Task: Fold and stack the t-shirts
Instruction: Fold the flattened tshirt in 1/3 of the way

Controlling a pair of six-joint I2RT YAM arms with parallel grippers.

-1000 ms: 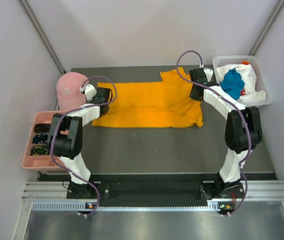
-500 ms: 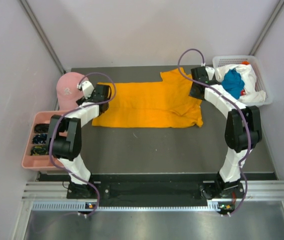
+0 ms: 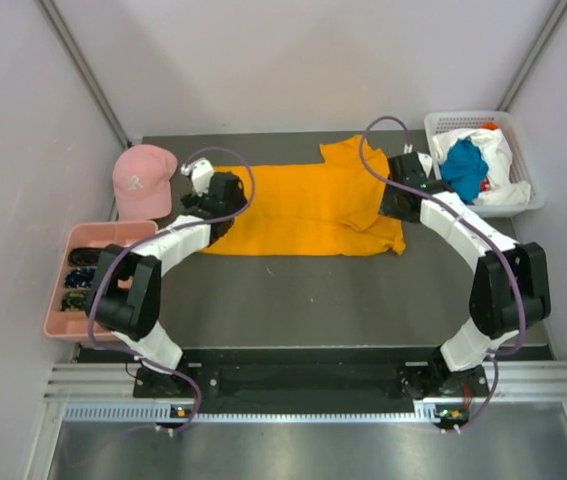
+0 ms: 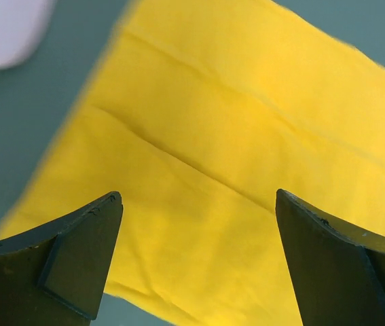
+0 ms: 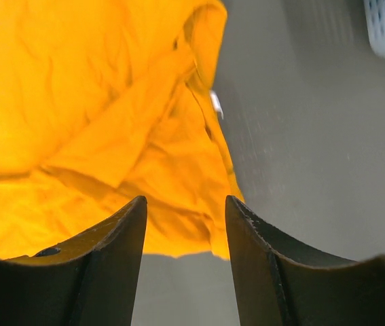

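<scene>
Orange-yellow t-shirt (image 3: 303,205) ungripped | left tool (image 4: 197,197) wide apart, empty | right tool (image 5: 185,199) partly apart, empty

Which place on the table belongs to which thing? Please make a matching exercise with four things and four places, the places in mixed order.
Things:
1. orange-yellow t-shirt
2. pink cap
3. white basket
4. pink tray

Places:
A. far right corner
B. left edge, closest to the arm bases
C. far left
D. spread flat across the middle

Pairs: 1-D, 2-C, 3-A, 4-B
</scene>
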